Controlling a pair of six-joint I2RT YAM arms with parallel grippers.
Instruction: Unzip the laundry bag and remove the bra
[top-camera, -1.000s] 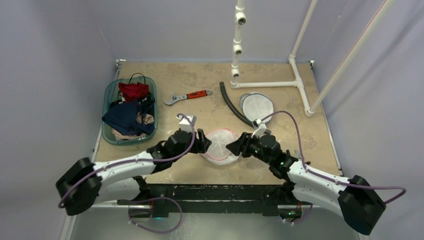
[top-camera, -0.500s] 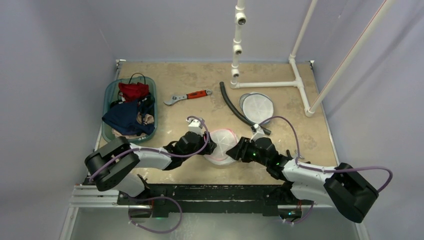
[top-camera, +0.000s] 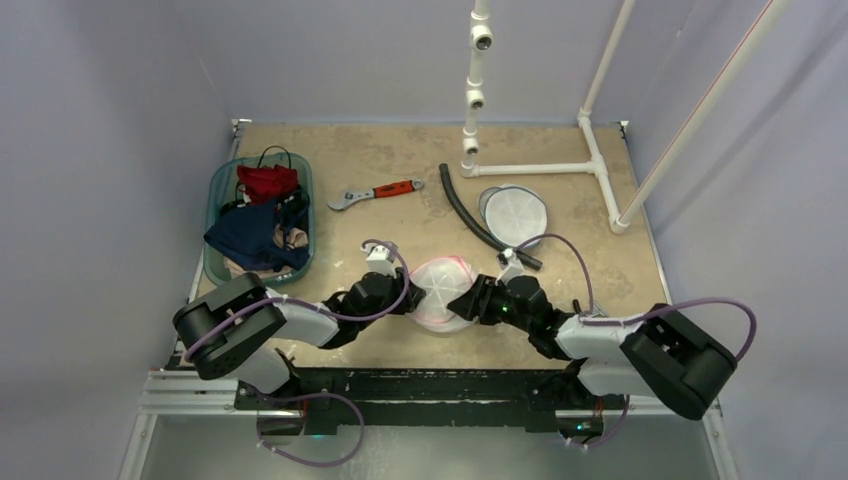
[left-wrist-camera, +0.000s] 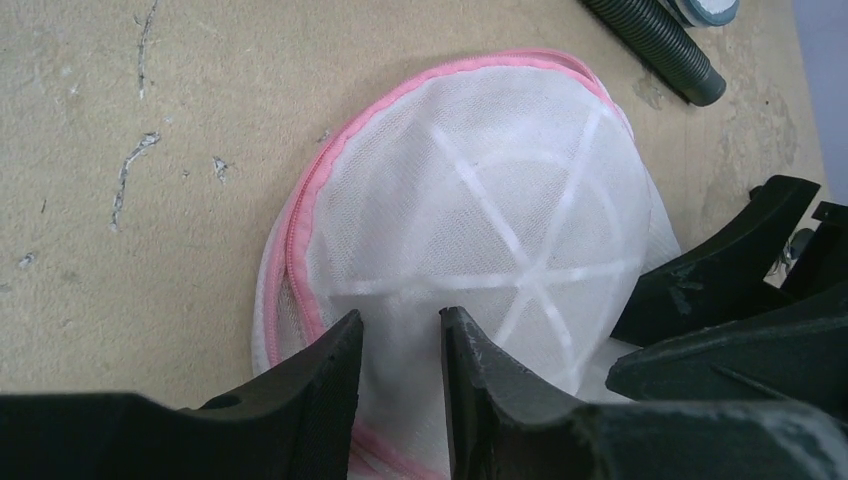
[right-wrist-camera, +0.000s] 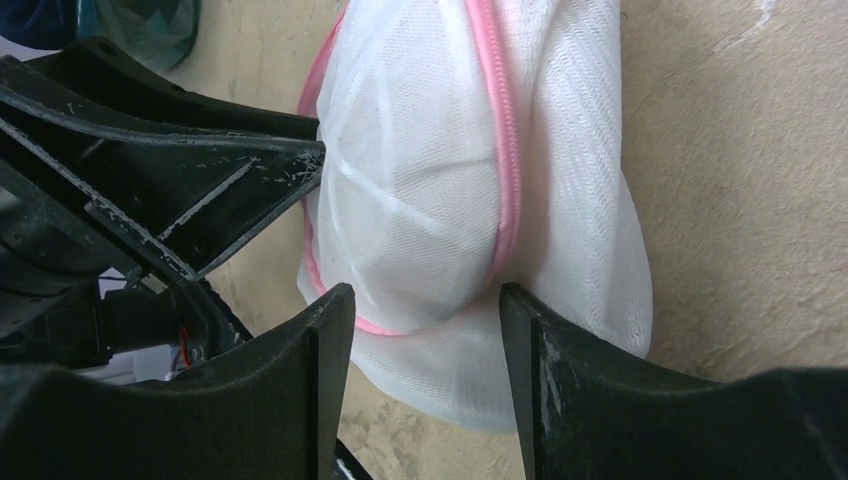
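You have the tan, scuffed desk (top-camera: 400, 150) carrying everything, with a teal plastic basket of dark clothes (top-camera: 257, 222) at its left side. Near the front edge, midway between both arms, sits the white mesh dome-shaped laundry bag with pink zipper trim (top-camera: 441, 293). Its rounded top faces up, and it looks near-circular from above, so you cannot call a clear long axis. The pink zipper (left-wrist-camera: 305, 250) runs as a curved band around the dome's rim. Your left end effector (left-wrist-camera: 400, 335) has its fingers narrowly parted over the mesh at the bag's left edge; whether they pinch fabric, you cannot tell. Your right end effector (right-wrist-camera: 425, 300) is spread, its fingers straddling the bag's right side, the zipper band lying between them.
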